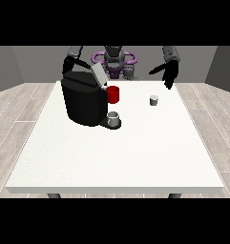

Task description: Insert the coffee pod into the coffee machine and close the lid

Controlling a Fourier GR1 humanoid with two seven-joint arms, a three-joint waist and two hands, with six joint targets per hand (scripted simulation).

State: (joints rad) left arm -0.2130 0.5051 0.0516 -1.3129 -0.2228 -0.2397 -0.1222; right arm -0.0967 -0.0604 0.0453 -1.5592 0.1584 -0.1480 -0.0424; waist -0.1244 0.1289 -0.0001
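At the top centre of the frame the robot's torso (114,59) shows as a grey and dark block with no head in view above it, and a purple ring-like frame (128,59) loops out to either side of it at about hip height. Both arms are grey along the upper segments, rounded like tubes, and darken toward the ends. The hand at the view's right (169,75) is black with slim black fingers and a thumb, while the hand at the view's left (71,63) is black too and mostly hidden.
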